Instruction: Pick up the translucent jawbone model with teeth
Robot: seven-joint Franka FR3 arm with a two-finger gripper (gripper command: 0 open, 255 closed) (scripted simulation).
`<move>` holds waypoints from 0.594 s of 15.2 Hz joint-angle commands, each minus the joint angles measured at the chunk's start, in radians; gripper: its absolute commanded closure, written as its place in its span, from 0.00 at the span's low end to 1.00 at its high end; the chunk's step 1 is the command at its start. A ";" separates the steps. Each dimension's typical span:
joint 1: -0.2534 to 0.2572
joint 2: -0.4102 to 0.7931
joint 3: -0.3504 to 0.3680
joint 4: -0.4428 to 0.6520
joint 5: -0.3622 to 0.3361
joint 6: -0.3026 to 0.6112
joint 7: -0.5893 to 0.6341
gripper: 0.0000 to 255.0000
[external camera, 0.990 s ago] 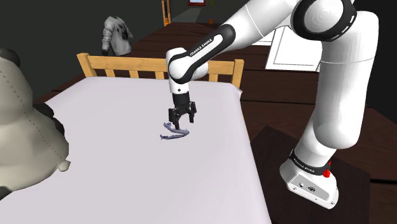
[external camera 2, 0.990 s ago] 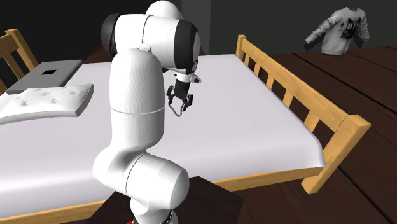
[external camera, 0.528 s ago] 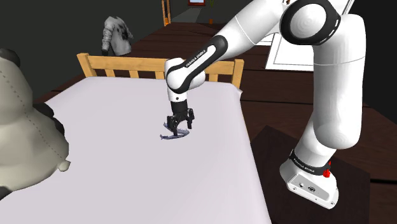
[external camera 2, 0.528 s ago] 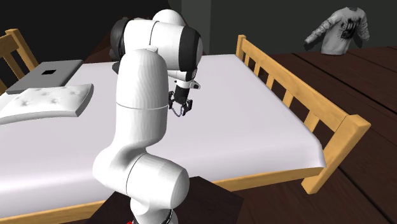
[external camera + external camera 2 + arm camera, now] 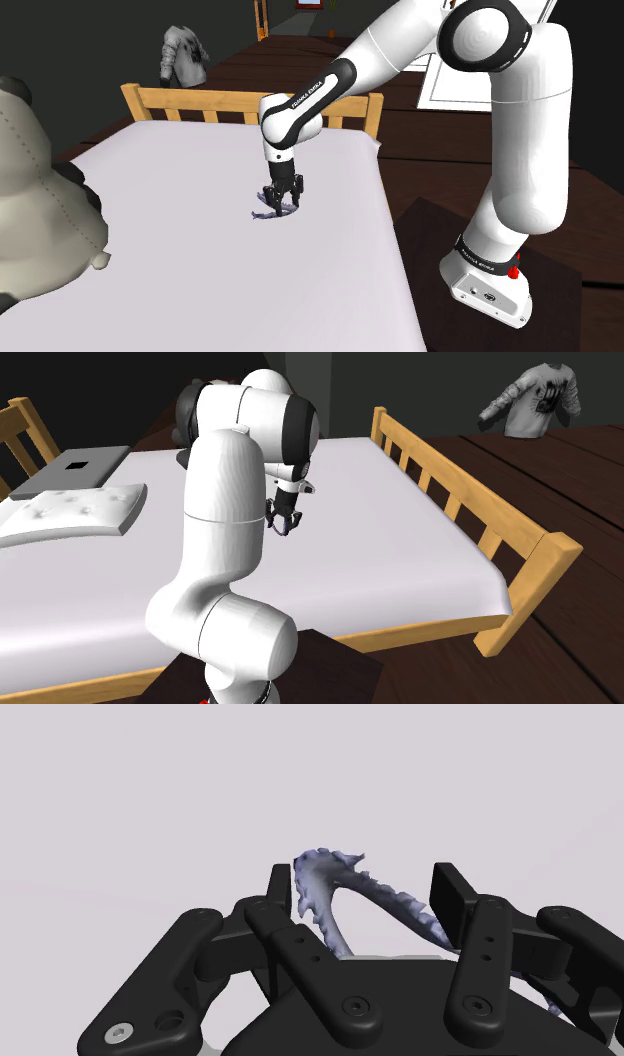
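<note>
The jawbone model [image 5: 325, 876] is a pale bluish arch lined with small teeth, lying on the white bed sheet [image 5: 200, 260]. My black gripper [image 5: 365, 894] is down over it, one finger at each side of the arch, still open around the model. In the shoulder view the gripper [image 5: 283, 203] points straight down at the sheet, and a sliver of the jawbone [image 5: 266, 213] pokes out toward that view's left. In the second exterior view the gripper [image 5: 284, 529] is partly behind my white arm.
A large plush toy [image 5: 35, 200] fills the shoulder view's left edge. A wooden bed rail [image 5: 200, 102] runs along the far end. A white pillow [image 5: 70, 512] and a grey flat slab [image 5: 75, 467] lie behind the arm. The dark stand [image 5: 470, 300] is beside the bed.
The gripper came down onto the jawbone and its fingers stayed apart, straddling the model. The jawbone stays on the sheet.
</note>
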 commanded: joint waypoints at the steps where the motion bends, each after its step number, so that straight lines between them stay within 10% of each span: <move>1: 0.000 0.001 0.000 0.000 0.000 0.001 0.000 1.00; 9: -0.003 -0.044 0.003 0.008 0.004 -0.052 0.008 1.00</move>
